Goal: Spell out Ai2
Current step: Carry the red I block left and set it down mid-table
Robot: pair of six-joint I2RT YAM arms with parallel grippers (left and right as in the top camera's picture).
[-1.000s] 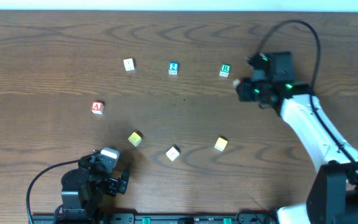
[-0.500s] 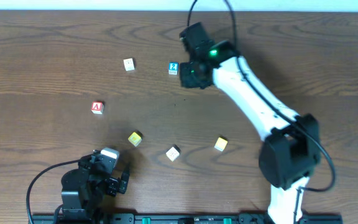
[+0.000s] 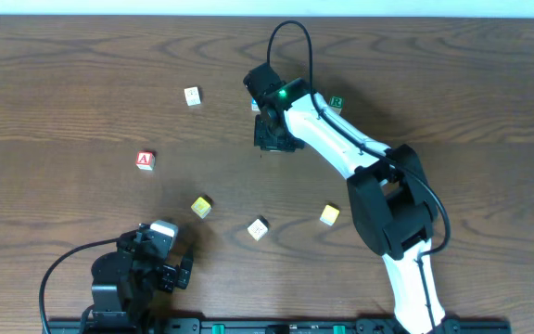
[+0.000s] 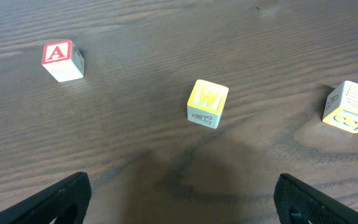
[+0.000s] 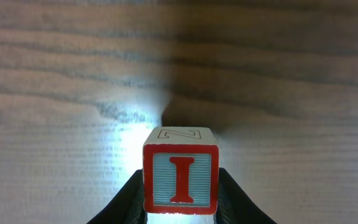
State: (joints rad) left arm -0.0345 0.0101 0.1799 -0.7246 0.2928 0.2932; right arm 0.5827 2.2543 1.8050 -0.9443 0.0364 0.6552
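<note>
My right gripper is shut on the red "I" cube and holds it just above the table at centre back. The red "A" cube lies to the left, apart from the others. The blue "2" cube is partly covered by my right wrist in the overhead view. My left gripper is open and empty at the front left, short of the cubes.
The green "R" cube sits behind the right arm. A pale cube is at back left. A yellow "W" cube, a pale cube and a yellow cube lie across the front middle.
My right arm has swung from the back right to the left, past the "R" cube and over the "2" cube, then come slightly forward. The left arm has not moved.
</note>
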